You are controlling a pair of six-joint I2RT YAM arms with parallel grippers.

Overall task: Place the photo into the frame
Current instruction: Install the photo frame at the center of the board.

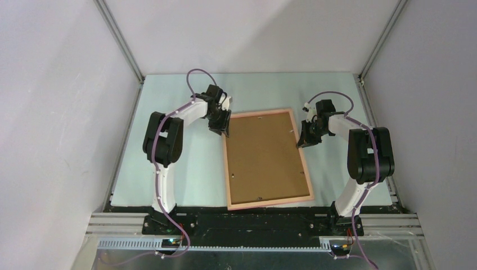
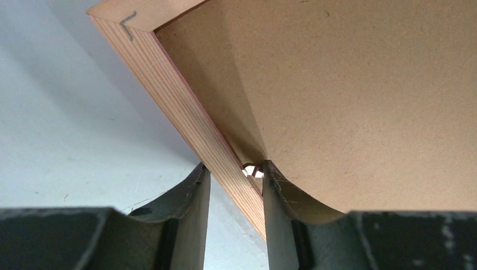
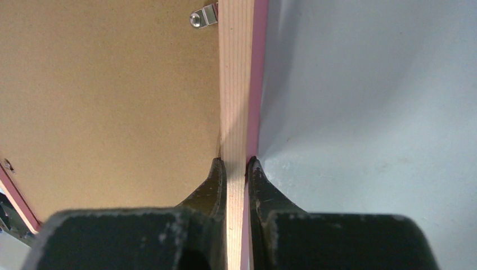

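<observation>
On the pale blue worktop point(image 1: 169, 169) the frame point(image 1: 271, 203) lies face down, near the middle, between the two arms. A brown backing board point(image 1: 264, 157) fills it. The photo can't be seen anywhere. It may be under the board, but I can't tell.

The right fingers point(image 3: 214, 185) are almost closed and pinch the frame's right bar, one finger inside it and one outside. The left fingers point(image 2: 194, 194) sit on both sides of the left bar, near the far corner. They are partly open. Both fingers touch the wood, so they are pinching it. A small shiny clip point(image 2: 253, 170) shows between them.

I think the step is to get a good hold on the frame so the back can be worked on. To do it well, the left fingers should hold the bar, not the clip. The bars are thin, so both sides should lift evenly, or the frame could twist or slip.

The worktop is flat and smooth. Plain white walls point(image 1: 56, 112) stand around it on three sides, with metal posts point(image 1: 121, 39) in the far corners.
</observation>
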